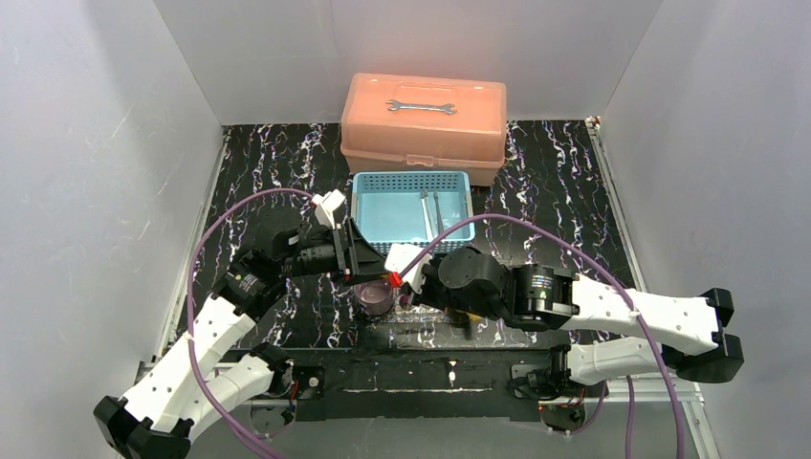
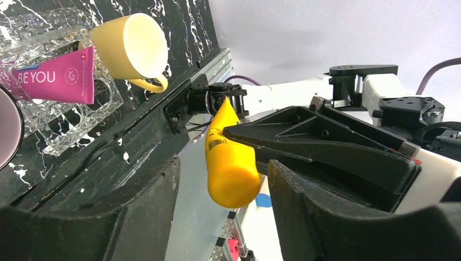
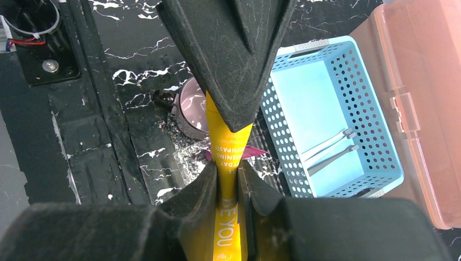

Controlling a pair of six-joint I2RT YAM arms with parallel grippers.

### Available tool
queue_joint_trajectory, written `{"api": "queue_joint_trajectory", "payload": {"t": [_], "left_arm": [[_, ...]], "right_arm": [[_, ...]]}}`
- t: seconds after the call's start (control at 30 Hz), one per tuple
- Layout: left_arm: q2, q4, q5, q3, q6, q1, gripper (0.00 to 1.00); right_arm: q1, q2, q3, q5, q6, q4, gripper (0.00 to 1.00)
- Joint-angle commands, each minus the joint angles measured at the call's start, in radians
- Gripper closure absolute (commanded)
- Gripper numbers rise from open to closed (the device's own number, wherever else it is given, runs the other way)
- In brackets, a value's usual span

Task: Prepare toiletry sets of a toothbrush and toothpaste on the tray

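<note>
- We see the right pincer (image 3: 228,173) clamped on the yellow toothpaste (image 3: 229,149), held up over the bench near the purple mug (image 3: 191,107). Looks like a handoff to us.
- The left pincer (image 2: 223,166) is spread wide around the tube's fat end, not squeezing it.
- The tube's long axis runs across the right fingers, toward the left pincer.
- The magenta tube (image 2: 54,76) is already lying on the tray (image 2: 60,136).
</note>
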Motion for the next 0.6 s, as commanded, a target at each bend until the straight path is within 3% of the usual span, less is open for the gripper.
{"api": "queue_joint_trajectory", "payload": {"t": [0.0,0.33,0.57], "left_arm": [[-0.025,-0.007,0.041,-0.016,0.002,0.008,0.44],[-0.031,0.008,0.062,-0.030,0.001,0.008,0.61],[-0.031,0.023,0.082,-0.040,0.010,0.007,0.86]], "right_arm": [[0.016,0.001,0.021,0.030,-0.013,0.069,0.79],[0.029,0.011,0.022,0.039,-0.005,0.067,0.78],[0.035,0.012,0.018,0.058,-0.004,0.068,0.74]]}}
